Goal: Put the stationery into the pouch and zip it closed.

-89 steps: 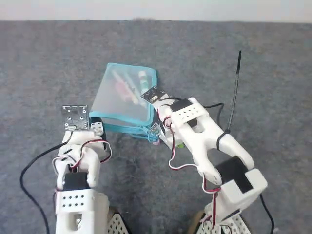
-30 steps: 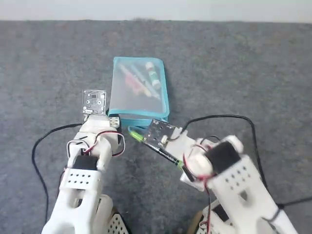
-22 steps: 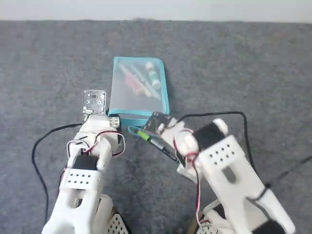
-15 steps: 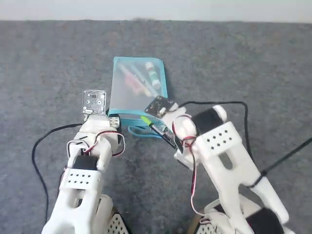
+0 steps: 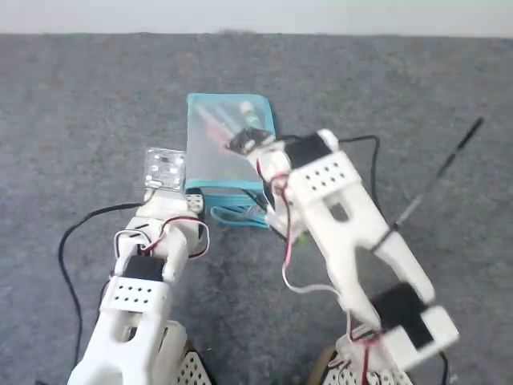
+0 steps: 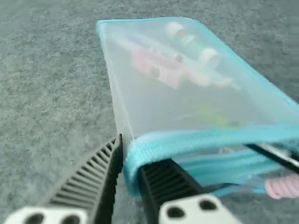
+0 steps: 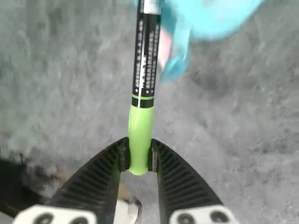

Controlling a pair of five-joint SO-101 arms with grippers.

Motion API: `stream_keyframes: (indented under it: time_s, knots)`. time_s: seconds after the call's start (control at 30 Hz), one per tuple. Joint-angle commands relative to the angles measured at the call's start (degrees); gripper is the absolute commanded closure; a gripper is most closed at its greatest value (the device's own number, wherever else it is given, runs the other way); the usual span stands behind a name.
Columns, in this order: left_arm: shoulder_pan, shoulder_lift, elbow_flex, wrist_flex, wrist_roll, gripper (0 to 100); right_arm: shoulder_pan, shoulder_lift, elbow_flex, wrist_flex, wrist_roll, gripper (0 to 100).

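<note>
Right wrist view: the right gripper [image 7: 138, 156] pinches a pen [image 7: 146, 65] by its green end, black tip at the pouch [image 7: 210, 14]. The left gripper [image 6: 128, 158] clamps the pouch's zip edge (near corner); stationery [image 6: 159, 70] lies inside, on the table [image 5: 401, 96].

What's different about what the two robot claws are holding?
The left gripper pinches the pouch by its blue zipper edge, while the right gripper pinches a pen by its green end. The left gripper's pouch is wide, soft and see-through. The right gripper's pen is thin, black and green. What's the same is that both have black ribbed jaws, shut tight on something.
</note>
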Motion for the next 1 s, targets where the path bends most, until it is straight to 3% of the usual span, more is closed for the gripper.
stream_keyframes:
  time_s: [0.0,0.23,0.63,0.8,0.97]
  knots:
    - [2.81,0.00,-2.77,-1.67,-1.93,99,0.84,4.70,-11.34,-0.31,-3.34,99.1]
    - [5.80,0.00,-2.68,-1.41,-3.87,99,0.40,17.01,-26.37,-0.31,-10.37,99.0]
    - [6.86,-1.76,-2.51,1.67,-5.27,99,-0.31,28.35,-44.31,-0.92,-14.86,98.8]
    - [6.86,-14.77,0.40,8.26,-5.27,99,-3.21,30.46,-49.58,-0.92,-14.42,97.5]
    - [6.86,-33.49,4.62,17.58,-5.45,99,-7.25,30.29,-50.37,-0.31,-9.93,81.4]
